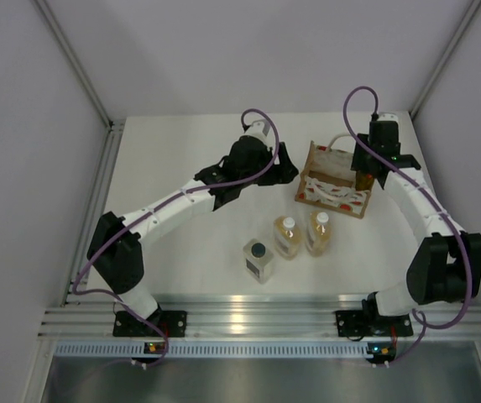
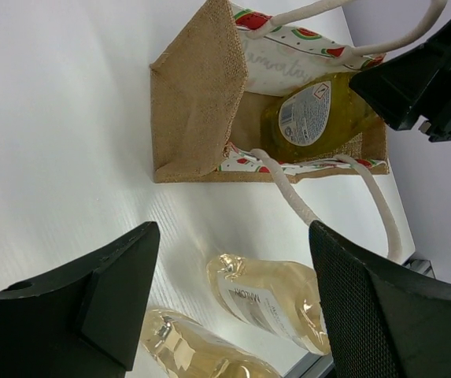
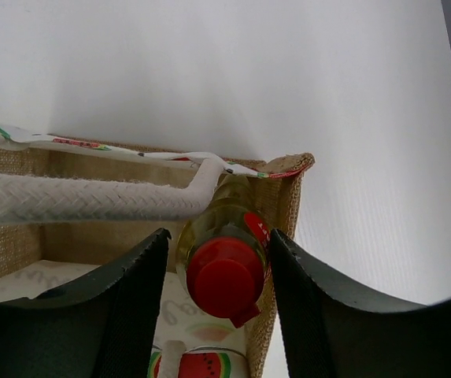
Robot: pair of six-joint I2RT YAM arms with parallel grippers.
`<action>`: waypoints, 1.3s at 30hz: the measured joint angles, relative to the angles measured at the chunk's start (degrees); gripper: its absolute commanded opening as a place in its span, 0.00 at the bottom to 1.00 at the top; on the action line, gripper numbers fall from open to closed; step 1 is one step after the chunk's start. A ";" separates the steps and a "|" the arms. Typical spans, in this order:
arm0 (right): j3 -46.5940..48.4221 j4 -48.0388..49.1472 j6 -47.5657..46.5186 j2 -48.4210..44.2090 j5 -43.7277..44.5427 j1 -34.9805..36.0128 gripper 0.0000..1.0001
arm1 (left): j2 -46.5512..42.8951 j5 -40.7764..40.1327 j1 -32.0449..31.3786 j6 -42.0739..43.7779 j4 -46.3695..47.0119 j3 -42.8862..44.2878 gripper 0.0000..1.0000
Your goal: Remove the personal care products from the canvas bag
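The canvas bag (image 1: 332,186) stands at the back right of the table, tan with a white watermelon-print panel and cream handles. The yellow bottle with the red cap (image 3: 223,276) stands inside it and also shows in the left wrist view (image 2: 319,118). My right gripper (image 3: 219,260) is open and reaches down into the bag (image 3: 20,228), with one jaw on each side of the red cap. My left gripper (image 2: 233,268) is open and empty, just left of the bag (image 2: 197,102). Two amber bottles (image 1: 287,237) (image 1: 319,232) and the square clear bottle (image 1: 258,259) stand on the table in front of the bag.
The white table (image 1: 181,269) is bounded by grey walls on the left, back and right. An aluminium rail (image 1: 257,321) runs along its near edge. A cream handle (image 3: 91,197) crosses the bag mouth beside the yellow bottle.
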 measured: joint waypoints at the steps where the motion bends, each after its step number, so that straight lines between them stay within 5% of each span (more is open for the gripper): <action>1: 0.00 0.00 -0.02 0.04 -0.04 0.00 0.53 | 0.00 0.00 0.00 0.00 -0.02 -0.07 0.81; 24: -1.49 0.17 2.05 3.91 0.74 0.00 0.62 | 0.00 0.15 0.00 1.09 -0.20 -1.03 0.81; 27: -1.55 0.20 2.38 4.61 0.94 0.00 0.57 | 0.00 0.15 0.00 1.25 -0.22 -1.03 0.81; 34: -1.53 0.11 3.32 4.87 1.49 0.17 0.15 | 0.00 -0.07 0.00 1.25 -0.24 -1.03 0.81; 39: -1.01 -0.70 3.89 4.85 1.81 0.55 0.00 | 0.00 -0.31 0.00 1.25 -0.24 -1.03 0.81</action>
